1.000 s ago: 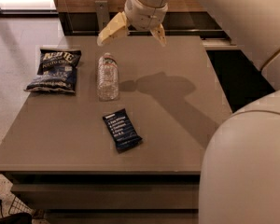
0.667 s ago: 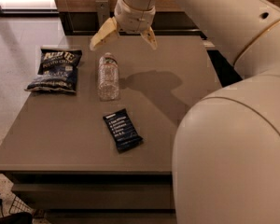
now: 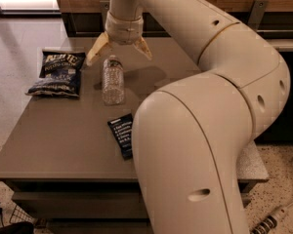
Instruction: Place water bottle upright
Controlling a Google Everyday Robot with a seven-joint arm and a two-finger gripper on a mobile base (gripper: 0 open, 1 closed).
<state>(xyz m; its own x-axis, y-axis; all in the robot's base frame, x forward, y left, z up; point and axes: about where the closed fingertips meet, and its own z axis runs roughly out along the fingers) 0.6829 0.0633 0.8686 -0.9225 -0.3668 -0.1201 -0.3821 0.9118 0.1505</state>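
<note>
Clear water bottle (image 3: pixel 113 82) lying flat, cap pointing away, hand (image 3: pixel 120 56) spread wide above cap.

1 cam, high behind arm (image 3: pixel 200 130), angled down at table (image 3: pixel 63 140), fingers (image 3: pixel 96 50) top ctr

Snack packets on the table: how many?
2: chip bag at left; dark bar near the front, partly behind the arm, which may hide more. Gripper hangs open over the water bottle cap end.

The table (image 3: pixel 63 140) carries a chip bag (image 3: pixel 57 73), lying water bottle (image 3: pixel 113 81) and dark packet (image 3: pixel 122 135), jaws spread above the bottle.
</note>
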